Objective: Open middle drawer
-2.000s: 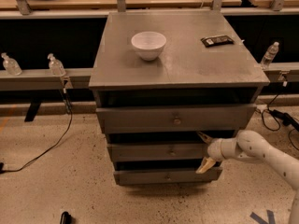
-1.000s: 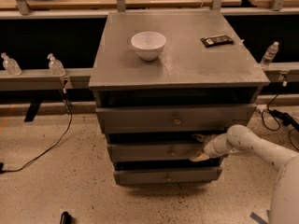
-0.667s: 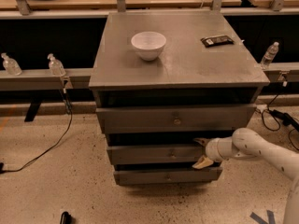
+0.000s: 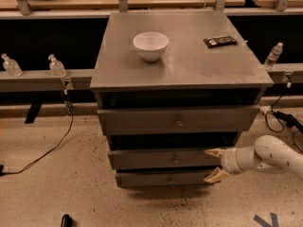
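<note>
Second from the top of the grey cabinet (image 4: pixel 189 65), the middle drawer (image 4: pixel 142 159) sits under the taller top drawer (image 4: pixel 142 120) and above the lowest drawer (image 4: pixel 161 178). Its flat front faces the near side. Its long axis runs left to right, so it should slide out toward the near side. A dark gap shows above it, and it is partly open. Its small round knob (image 4: pixel 175 160) sits at the centre of the front. The gripper (image 4: pixel 211 165) is at the right end of that front, reaching in from the right on the white arm (image 4: pixel 270 155). Its two fingers are spread wide, one above the other. The upper tip is level with the drawer's top edge and the lower tip is down in front of the lowest drawer. It holds the drawer front and is clear to the right of the knob. This looks like the pulling step, with the grasp made. The next move would be to keep pulling straight toward the near side. On the cabinet top rest a white bowl (image 4: pixel 150 45) and a flat black packet (image 4: pixel 220 41).
</note>
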Motion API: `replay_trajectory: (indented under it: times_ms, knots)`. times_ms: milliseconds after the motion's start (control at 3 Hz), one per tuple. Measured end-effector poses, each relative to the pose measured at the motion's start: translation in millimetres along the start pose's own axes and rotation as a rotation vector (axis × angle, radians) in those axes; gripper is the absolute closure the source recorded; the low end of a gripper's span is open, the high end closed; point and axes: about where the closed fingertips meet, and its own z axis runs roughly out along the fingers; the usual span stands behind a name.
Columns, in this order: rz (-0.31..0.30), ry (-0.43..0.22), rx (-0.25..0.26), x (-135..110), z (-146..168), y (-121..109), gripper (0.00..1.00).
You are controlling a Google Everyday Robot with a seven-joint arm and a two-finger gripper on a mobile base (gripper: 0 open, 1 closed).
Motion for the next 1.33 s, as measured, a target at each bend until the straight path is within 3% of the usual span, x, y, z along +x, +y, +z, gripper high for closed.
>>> replay_trajectory:
  times_ms: [333, 667, 1333]
  knots:
    - [0.052, -0.020, -0.023, -1, -20, 27, 0.29]
    - [0.052, -0.028, 0.000, 1, -23, 27, 0.32]
    - [0.001, -0.038, 0.042, 1, 8, -17, 0.31]
